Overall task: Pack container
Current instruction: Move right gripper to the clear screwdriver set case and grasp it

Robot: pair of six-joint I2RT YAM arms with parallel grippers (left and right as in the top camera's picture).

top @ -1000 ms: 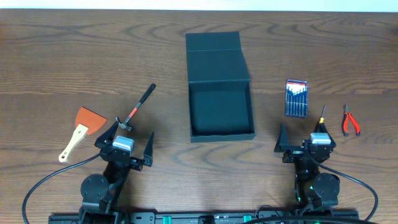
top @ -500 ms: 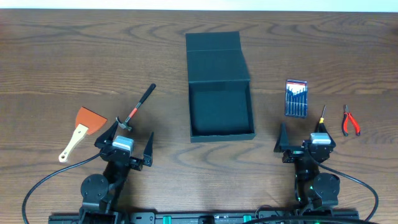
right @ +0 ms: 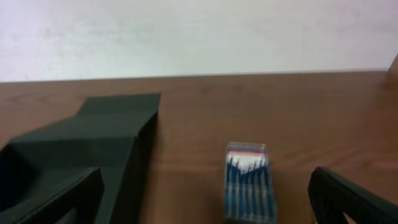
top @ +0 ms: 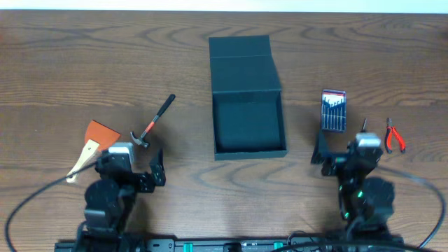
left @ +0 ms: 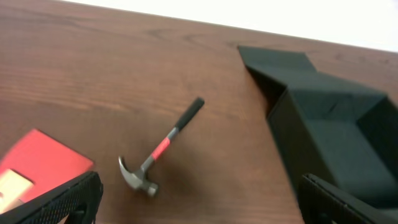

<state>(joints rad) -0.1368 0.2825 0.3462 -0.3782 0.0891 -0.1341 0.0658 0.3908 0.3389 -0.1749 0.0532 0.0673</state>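
The container [top: 248, 149] is a dark teal-grey box, open at the table's middle with its flap lid [top: 241, 59] folded back; nothing shows inside it. It also shows in the left wrist view [left: 329, 130] and the right wrist view [right: 81, 149]. My left gripper [top: 131, 162] is open and empty, just in front of a hammer [top: 155, 122] with a red and black handle. In its wrist view [left: 202, 208] the hammer [left: 158, 158] lies ahead between the jaws. My right gripper [top: 350, 148] is open and empty, in front of a blue screwdriver set [top: 333, 110], which its wrist view [right: 205, 205] also shows [right: 249, 183].
An orange scraper [top: 94, 143] with a wooden handle lies left of the left gripper, also in the left wrist view [left: 37, 165]. Red pliers [top: 395, 136] lie at the right. A single screwdriver [top: 362, 126] lies partly hidden behind the right gripper.
Both arms have moved. The left gripper has shifted left, towards the scraper and hammer. The right gripper has moved a little forward and up. No object has moved.
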